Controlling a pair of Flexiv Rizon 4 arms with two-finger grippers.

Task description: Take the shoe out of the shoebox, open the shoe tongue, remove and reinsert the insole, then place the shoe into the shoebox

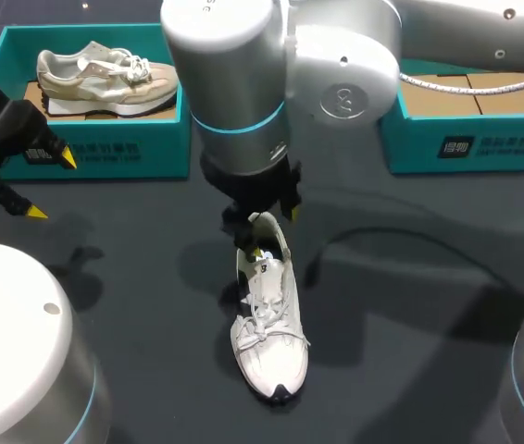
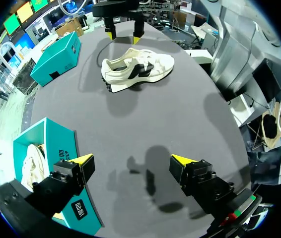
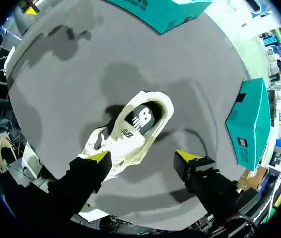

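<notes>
One step done, seemingly: sees shoe (image 1: 269,342) out on the bench (image 1: 410,305), insole (image 3: 141,119) inside. Holds right claw (image 3: 143,157) spread above its heel, left claw (image 2: 131,159) spread, well apart. Calls next for dipping in and pinching the insole.

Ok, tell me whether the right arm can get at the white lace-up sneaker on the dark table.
Probably yes: the right gripper hangs open just above the white lace-up sneaker, over its heel opening, with nothing between them. The left gripper stands well aside.
</notes>
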